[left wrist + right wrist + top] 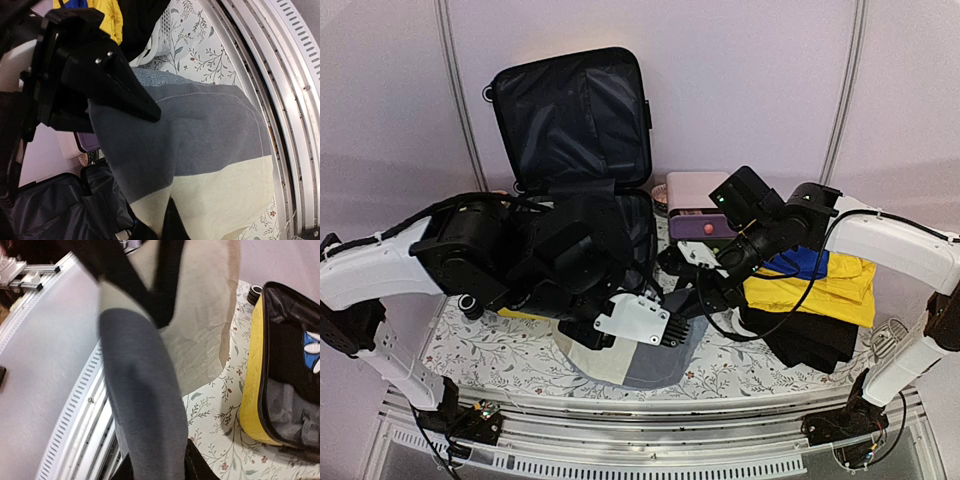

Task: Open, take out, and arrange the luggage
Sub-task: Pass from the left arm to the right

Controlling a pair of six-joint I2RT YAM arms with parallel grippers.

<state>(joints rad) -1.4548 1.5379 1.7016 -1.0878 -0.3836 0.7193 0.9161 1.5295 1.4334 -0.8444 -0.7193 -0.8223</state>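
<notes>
The luggage (570, 115) stands open at the back of the table, its black-lined lid upright; its yellow shell (252, 380) shows in the right wrist view. A grey-and-cream garment (640, 365) hangs in front of it over the table. My left gripper (162, 220) is shut on the cream end (220, 195). The right gripper (160, 465) is closing on a fold of the grey part (140, 390), and one of its fingers (135, 95) lies on the cloth in the left wrist view. From the right wrist, the left gripper's fingers (145, 285) pinch the cream cloth (200, 315).
A pink-and-purple box (695, 205) sits right of the luggage. A yellow-and-blue garment (820, 280) lies on black clothes (810, 340) at the right, beside a white mesh basket (885, 340). The floral tablecloth (470, 345) ends at a metal rail (650, 440).
</notes>
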